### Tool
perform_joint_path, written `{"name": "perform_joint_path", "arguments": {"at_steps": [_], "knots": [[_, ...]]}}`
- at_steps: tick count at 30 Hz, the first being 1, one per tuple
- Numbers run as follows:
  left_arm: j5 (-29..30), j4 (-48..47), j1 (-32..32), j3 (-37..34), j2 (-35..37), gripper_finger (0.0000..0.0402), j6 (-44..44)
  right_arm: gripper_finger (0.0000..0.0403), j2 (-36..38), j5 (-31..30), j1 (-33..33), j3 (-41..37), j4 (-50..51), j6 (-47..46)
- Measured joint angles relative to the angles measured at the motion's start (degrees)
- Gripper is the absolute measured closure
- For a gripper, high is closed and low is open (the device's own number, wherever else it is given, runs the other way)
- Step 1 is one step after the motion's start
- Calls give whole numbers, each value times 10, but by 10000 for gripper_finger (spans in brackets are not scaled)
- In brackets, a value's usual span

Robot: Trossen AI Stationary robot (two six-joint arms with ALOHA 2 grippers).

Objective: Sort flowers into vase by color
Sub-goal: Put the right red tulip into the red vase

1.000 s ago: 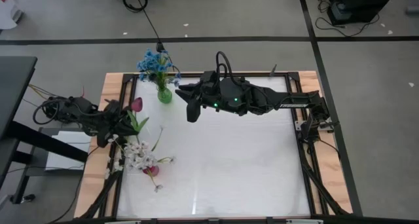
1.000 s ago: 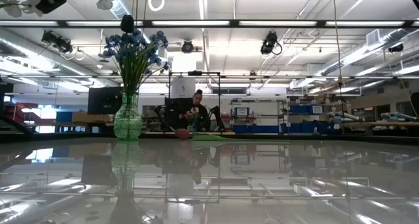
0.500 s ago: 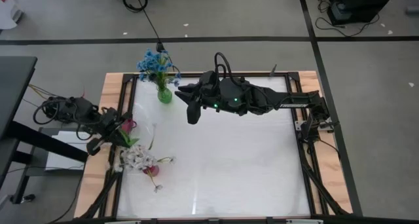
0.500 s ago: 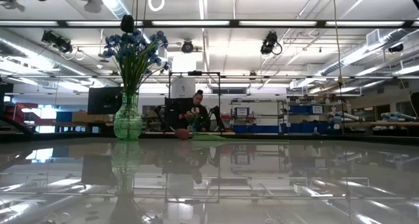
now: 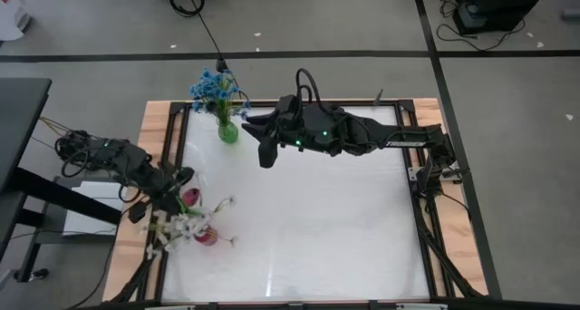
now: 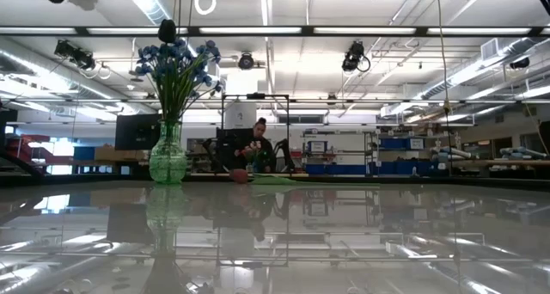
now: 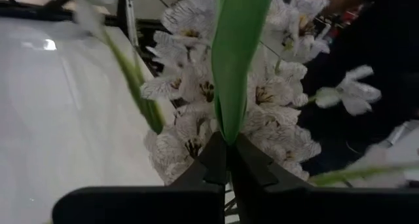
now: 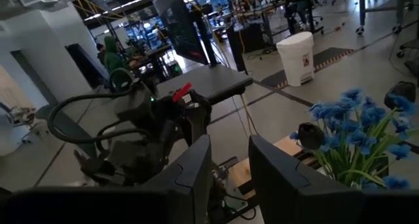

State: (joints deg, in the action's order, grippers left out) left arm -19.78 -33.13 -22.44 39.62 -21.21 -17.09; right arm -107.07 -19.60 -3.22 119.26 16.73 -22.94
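L gripper (image 7: 228, 160) fingers clamped on green stem (image 7: 237, 60) by white blossoms (image 7: 190, 86); R gripper (image 8: 229, 160) fingers apart, empty.

The left claw (image 5: 181, 177) hung well above the table's left edge with its fingers pinched together, while the right claw (image 5: 265, 154) hovered mid-table, fingers parted and empty.

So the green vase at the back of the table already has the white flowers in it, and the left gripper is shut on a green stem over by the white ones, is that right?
Not quite. The green vase holds the blue flowers, not white ones; the high view and the low view both show that. The white flowers are up over the table's left side, and the left gripper is shut on a green stem beside them.
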Motion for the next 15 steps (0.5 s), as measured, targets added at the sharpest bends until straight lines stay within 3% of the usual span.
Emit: {"name": "perform_joint_path", "arguments": {"at_steps": [6,15], "knots": [[-16,-3,0,0,0,378,4,291,0,0,0,0,3,0],[-28,4,0,2,11,287,27,291,0,4,-2,0,20,-1]]}}
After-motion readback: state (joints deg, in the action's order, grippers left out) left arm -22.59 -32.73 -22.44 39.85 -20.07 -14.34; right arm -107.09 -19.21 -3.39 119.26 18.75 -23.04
